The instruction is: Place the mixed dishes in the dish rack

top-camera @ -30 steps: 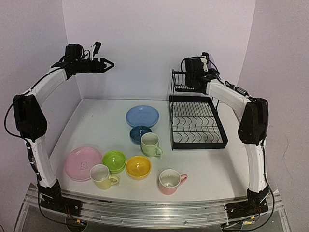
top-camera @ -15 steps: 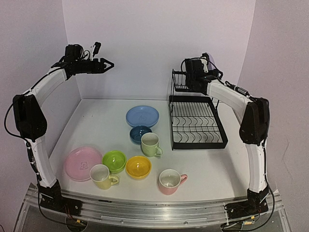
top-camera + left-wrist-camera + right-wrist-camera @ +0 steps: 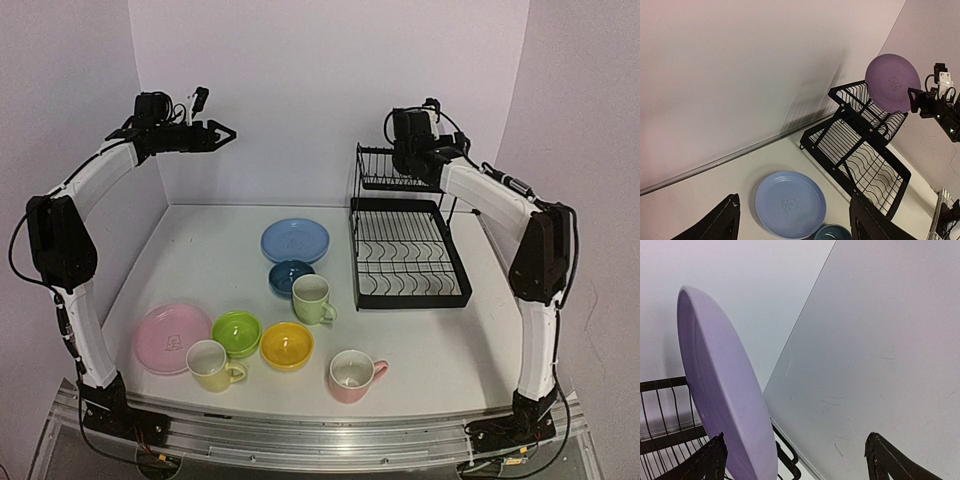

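Right gripper [image 3: 795, 436] is up at the top shelf of the rack [image 3: 410, 250], fingers spread wide. The lilac plate [image 3: 720, 390] stands on edge in that shelf, between my fingers and close against one of them; I can't tell if it touches. The other finger is well clear, so nothing is clamped.

Left gripper [image 3: 794, 197] hangs high by the back wall, well apart from the rack, jaws apart and empty. Looking down past its fingers I have the blue plate [image 3: 790, 204] flat on the table [image 3: 200, 260] below, the rim of the dark blue bowl [image 3: 832, 234] just nearer.

The rest sits low and far from both tools: pale green mug [image 3: 312, 298] beside the dark blue bowl, then pink plate [image 3: 172, 338], green bowl [image 3: 237, 333] and yellow bowl [image 3: 287, 345] in a row, with the yellow mug [image 3: 210, 364] and pink mug [image 3: 352, 374] nearest the arm bases. The rack's lower tray holds no dish.
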`<state>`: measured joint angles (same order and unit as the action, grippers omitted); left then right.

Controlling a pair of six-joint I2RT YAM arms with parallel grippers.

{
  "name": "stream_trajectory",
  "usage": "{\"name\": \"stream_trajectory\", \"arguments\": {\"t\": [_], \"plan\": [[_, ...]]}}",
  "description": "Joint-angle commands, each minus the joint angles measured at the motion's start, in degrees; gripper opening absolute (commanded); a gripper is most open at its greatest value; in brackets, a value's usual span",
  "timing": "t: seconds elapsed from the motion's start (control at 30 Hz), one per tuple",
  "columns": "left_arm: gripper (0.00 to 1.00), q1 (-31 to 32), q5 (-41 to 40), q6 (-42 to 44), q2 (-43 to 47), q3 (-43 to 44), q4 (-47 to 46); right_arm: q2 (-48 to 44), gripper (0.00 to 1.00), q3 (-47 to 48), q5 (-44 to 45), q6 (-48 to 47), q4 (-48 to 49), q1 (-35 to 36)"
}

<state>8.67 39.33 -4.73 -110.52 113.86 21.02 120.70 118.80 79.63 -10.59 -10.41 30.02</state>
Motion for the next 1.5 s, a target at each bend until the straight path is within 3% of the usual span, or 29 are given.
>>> {"name": "stream_trajectory", "arguments": {"t": [0.0,0.3,0.4,0.57,0.77,1.07,1.27,1.47], "plan": [[0.75,-0.32,1.02,0.72,3.39,0.99,0.09,-6.46,0.94,-0.99,-3.06,-1.31,1.19,1.37],[0.74,-0.16,-0.47,1.68,3.41,-0.60,0.76,-14.79,0.95,-4.58,-12.93,-1.55,-0.41,4.24],[0.74,1.01,-2.73,5.66,3.08,-2.29,2.67,-19.49,0.96,-6.41,-19.43,4.46,-5.07,4.76],[0.75,5.93,-10.98,14.14,0.86,-7.10,5.29,-27.55,0.96,-10.84,-37.55,16.54,-10.25,4.71],[0.74,9.22,-15.50,5.68,-9.07,-4.31,6.18,-27.50,0.96,-5.89,-49.20,22.92,-20.53,4.78],[0.73,13.02,-27.23,1.79,-23.43,1.98,5.75,-31.15,0.96,-10.52,-47.45,25.70,-21.55,4.76],[0.72,14.40,-28.07,3.21,-26.60,2.96,5.97,-31.09,0.96,-10.66,-46.09,26.32,-21.69,4.78],[0.64,15.26,-30.61,3.71,-28.45,2.76,6.53,-30.99,0.95,-11.09,-47.16,26.92,-21.84,4.78]]}}
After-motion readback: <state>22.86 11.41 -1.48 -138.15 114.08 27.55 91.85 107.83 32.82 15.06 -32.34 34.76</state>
